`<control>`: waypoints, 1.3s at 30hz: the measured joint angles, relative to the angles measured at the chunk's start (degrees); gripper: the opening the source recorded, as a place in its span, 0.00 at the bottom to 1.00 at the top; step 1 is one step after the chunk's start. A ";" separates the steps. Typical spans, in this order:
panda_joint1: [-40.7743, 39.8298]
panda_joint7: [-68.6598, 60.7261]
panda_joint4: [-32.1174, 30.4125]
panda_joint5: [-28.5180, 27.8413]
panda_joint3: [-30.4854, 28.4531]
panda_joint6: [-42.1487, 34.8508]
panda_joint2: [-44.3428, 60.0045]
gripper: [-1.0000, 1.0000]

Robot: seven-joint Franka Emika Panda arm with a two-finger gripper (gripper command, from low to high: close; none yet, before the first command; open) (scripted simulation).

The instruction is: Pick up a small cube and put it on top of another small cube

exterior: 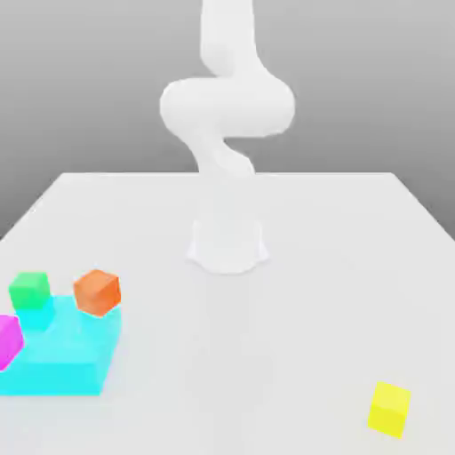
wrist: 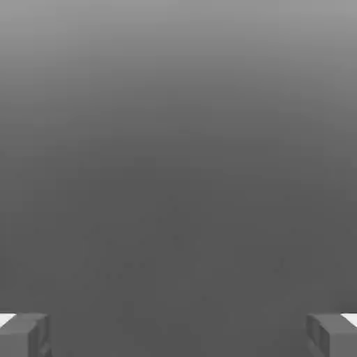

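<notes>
Tool [wrist: 178, 336] spread wide and holding nothing, yellow cube [exterior: 389, 410] on the white table [exterior: 293, 329], green cube [exterior: 30, 291] on cyan block [exterior: 58, 355]

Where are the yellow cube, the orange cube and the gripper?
Yellow cube [exterior: 389, 410]: exterior view, middle of its visible body.
Orange cube [exterior: 96, 293]: exterior view, middle of its visible body.
Gripper [wrist: 178, 336]: hand view, midway between its open fingertips.

The robot arm [exterior: 227, 107] is white, w/ smooth, rounded links; the thick middle section has round ends, like a big capsule. Its base [exterior: 227, 244] is also white, w/ small pointed corners at the foot. In the hand view, the jaws are dark grey, of blocky form w/ straight edges, & each one has a small white part next to it.
</notes>
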 joint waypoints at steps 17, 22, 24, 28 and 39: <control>13.11 -22.71 -4.00 2.34 2.96 13.42 35.67 0.50; 16.33 -27.51 -5.19 0.47 4.42 17.38 46.05 0.50; 17.10 -28.97 -5.66 -0.91 4.90 18.95 50.21 0.50; 18.80 -30.31 -5.92 -4.20 5.22 22.89 58.54 0.50; 20.14 -29.40 -4.36 -5.94 3.82 29.03 66.83 0.00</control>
